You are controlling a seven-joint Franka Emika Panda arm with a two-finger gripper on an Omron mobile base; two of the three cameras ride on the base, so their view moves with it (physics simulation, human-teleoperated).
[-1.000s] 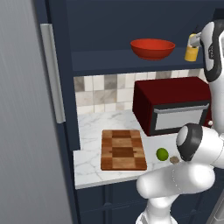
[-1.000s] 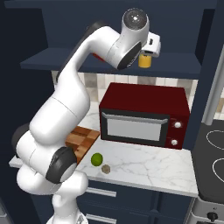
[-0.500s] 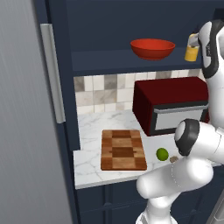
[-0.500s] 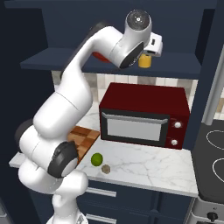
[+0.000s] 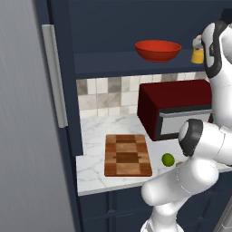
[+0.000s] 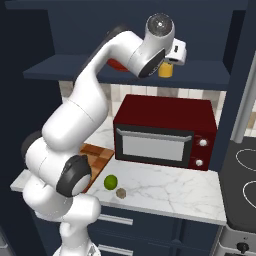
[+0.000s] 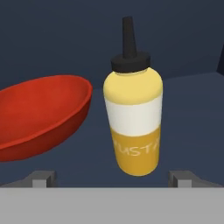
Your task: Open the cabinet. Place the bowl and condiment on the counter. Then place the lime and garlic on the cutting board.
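The cabinet stands open, its door (image 5: 27,113) swung out to the left with a long silver handle (image 5: 55,77). On its shelf sit the red bowl (image 5: 158,50) (image 7: 41,113) and, to its right, the yellow condiment bottle (image 7: 133,118) (image 6: 165,69) (image 5: 197,54). My gripper (image 7: 113,179) (image 6: 169,61) is open in front of the bottle, one fingertip (image 7: 41,179) on each side and clear of it. Down on the counter (image 6: 170,192) lie the cutting board (image 5: 128,155), the lime (image 6: 110,182) (image 5: 168,159) and the garlic (image 6: 120,193) beside the lime.
A dark red microwave (image 6: 167,132) stands on the counter under the shelf, right of the board. A stove top (image 6: 245,175) borders the counter on the right. My own arm (image 6: 100,95) arches up over the counter's left part, hiding much of the bowl in the right base view.
The hand has edged slightly closer to the condiment bottle. Bowl, bottle, lime and garlic have not moved.
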